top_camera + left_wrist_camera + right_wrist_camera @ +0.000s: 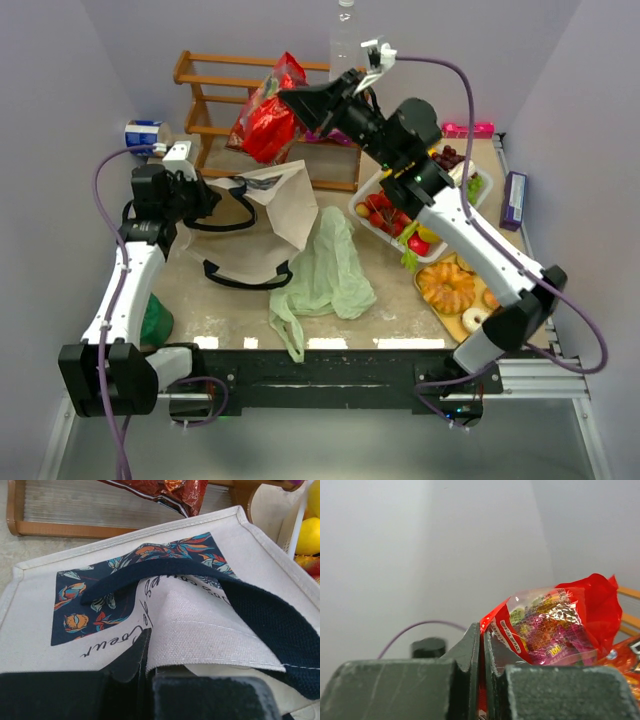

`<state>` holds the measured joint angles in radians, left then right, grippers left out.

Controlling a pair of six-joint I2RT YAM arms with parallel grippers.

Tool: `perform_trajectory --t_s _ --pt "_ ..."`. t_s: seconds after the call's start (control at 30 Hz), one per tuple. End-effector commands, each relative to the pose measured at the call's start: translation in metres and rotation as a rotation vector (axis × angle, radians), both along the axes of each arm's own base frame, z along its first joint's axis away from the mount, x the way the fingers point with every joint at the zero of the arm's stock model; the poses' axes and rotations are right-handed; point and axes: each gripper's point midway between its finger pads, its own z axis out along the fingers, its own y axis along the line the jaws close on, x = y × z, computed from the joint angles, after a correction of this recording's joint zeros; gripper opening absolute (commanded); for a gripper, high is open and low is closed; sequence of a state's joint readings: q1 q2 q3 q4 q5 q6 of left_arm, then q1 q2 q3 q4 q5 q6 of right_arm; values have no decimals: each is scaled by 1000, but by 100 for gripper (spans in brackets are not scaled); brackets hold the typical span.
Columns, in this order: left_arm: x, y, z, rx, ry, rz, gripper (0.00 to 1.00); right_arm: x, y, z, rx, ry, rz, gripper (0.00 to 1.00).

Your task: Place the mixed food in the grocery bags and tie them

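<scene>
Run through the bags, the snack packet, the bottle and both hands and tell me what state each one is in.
beige tote: lying on the table, one rim lifted, untied.
green plastic bag: crumpled flat on the table, untied.
red snack packet: held in the air.
left hand: shut on the beige tote's rim.
right hand: shut on the red snack packet.
water bottle: upright at the back.
</scene>
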<state>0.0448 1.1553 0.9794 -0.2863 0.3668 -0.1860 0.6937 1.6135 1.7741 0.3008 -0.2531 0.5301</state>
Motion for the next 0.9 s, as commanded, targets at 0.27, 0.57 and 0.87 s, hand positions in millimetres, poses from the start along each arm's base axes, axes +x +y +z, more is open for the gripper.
perform_trajectory --t_s 0.27,0.57,0.87 --pt "7 -11 6 -81 -29 -46 0 -115 24 -46 -67 68 214 0" --pt "7 -12 3 -93 -27 -49 0 -111 65 -130 -198 269 219 0" --pt "2 -35 24 -237 -33 -126 0 -50 72 -180 -285 341 -94 0"
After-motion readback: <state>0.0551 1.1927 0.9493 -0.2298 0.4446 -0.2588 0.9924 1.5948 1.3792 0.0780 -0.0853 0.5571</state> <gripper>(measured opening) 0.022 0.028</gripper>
